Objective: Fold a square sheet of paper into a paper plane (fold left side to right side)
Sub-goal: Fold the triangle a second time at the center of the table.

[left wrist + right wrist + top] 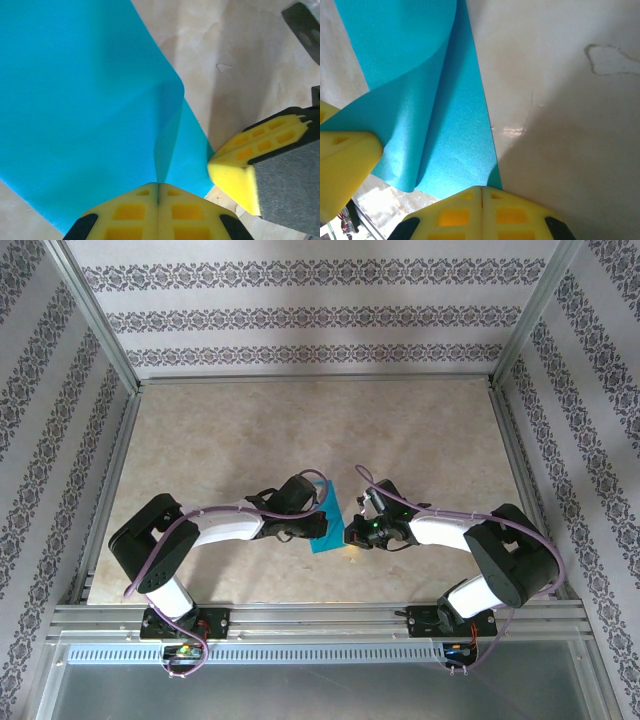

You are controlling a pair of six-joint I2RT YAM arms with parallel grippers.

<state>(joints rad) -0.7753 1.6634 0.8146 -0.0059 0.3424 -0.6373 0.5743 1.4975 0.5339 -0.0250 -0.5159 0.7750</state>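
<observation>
- My left hand (158, 189) has its yellow pads (129, 215) pressed together. They pinch the near edge of the thin teal-blue sheet of paper (75, 100), and a soft crease runs up from the seam between them.
- My right hand (481, 192) is closed just as tightly, with a lower corner of the sheet caught at its pad tips.
- In each wrist view I see the other hand's yellow finger just beside the sheet.
- The sheet is not flat: one layer bows up and curls over the layer beneath it.
- From above, the sheet sits between the two hands, on the near half of the beige marbled desk (300, 430), with the arms reaching in from either side.
</observation>
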